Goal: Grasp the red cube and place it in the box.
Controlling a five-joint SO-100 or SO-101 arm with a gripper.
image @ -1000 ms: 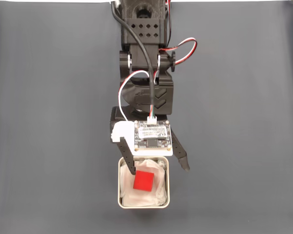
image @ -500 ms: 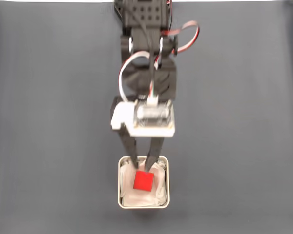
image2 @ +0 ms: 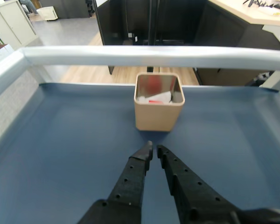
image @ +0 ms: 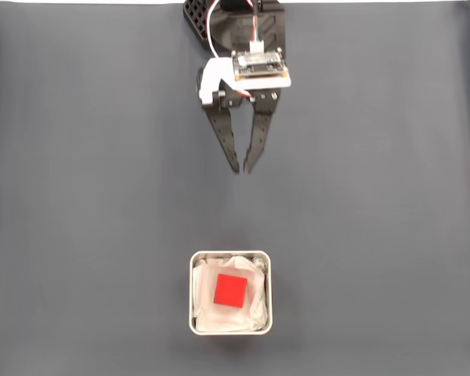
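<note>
Pincer (image2: 154, 150) hangs empty over the bench (image: 78, 196), tips nearly together, well short of the box (image: 230, 256). Red cube (image: 230, 291) sits inside on the white paper; looks light and rigid, so I'd pinch two flat opposite faces.

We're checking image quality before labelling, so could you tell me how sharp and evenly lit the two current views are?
Fixed view: sharp, flat even light, faint shadow beside the box, red cube crisp, gripper without blur. Wrist view: gripper sharp, box slightly soft with red reflection on its inner wall, straight rail looks bowed, suggesting lens distortion.
</note>
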